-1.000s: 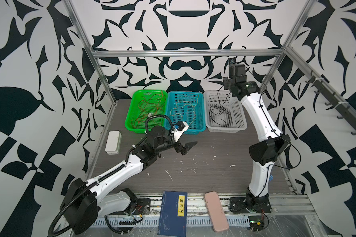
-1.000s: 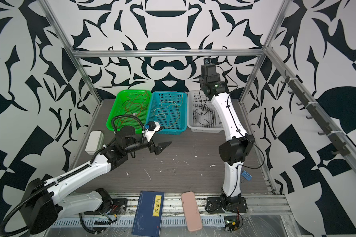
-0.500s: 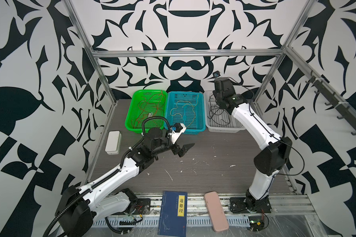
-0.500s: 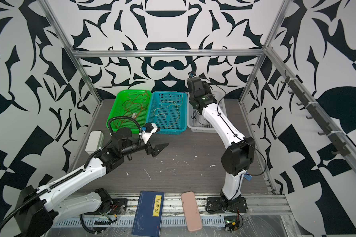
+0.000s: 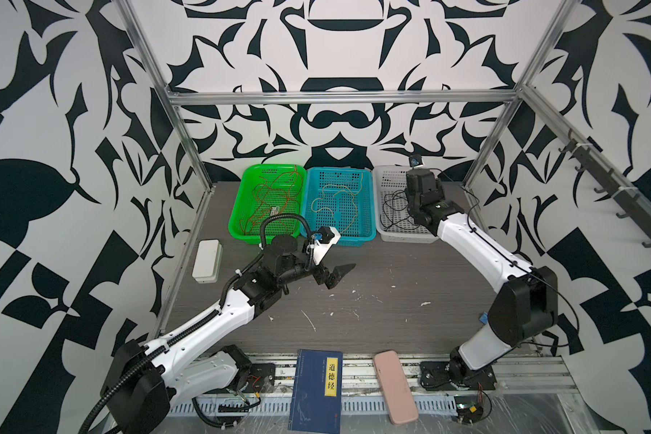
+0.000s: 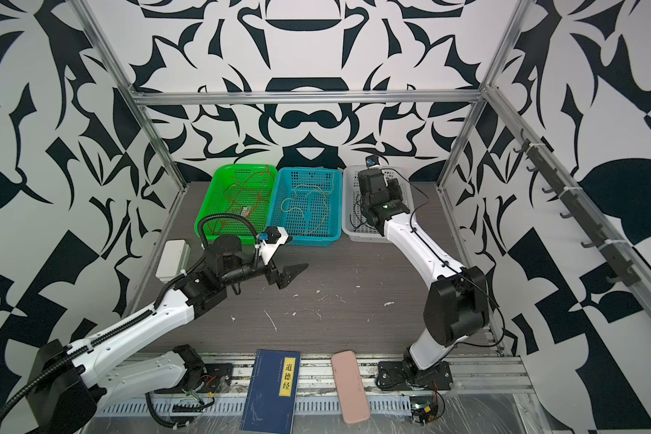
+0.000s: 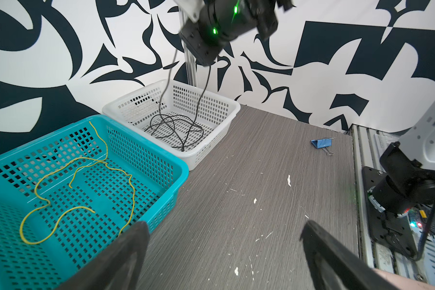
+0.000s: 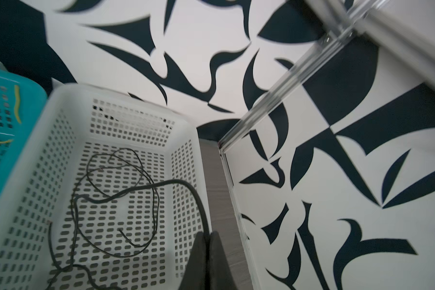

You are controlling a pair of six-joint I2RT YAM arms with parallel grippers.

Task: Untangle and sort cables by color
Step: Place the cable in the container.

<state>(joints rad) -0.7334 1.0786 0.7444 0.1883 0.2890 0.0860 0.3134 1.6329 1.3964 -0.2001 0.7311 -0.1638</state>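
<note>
Your black cable [image 8: 178,181] trailed into the white basket [image 7: 206,148] at the desk's [image 5: 391,319] far right corner, clamped in your right gripper [image 8: 207,236]. The yellow cable [image 7: 106,163] lay in the teal basket [image 7: 183,170], the red cables [image 5: 269,195] in the green basket [image 5: 237,210]. Your left gripper [image 7: 224,226] hung spread wide over flecked grey woodgrain, with patterned walls [image 5: 335,56] around it.

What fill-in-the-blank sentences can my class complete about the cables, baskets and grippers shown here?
1. The cables in the green basket are coloured ____.
2. The pale yellow cable lies in the teal basket, which stands ____ the other two baskets.
3. The right gripper, above the white basket, is ____ on a black cable.
4. The left gripper is ____ and holds nothing.

Missing words: red; between; shut; open.
</note>
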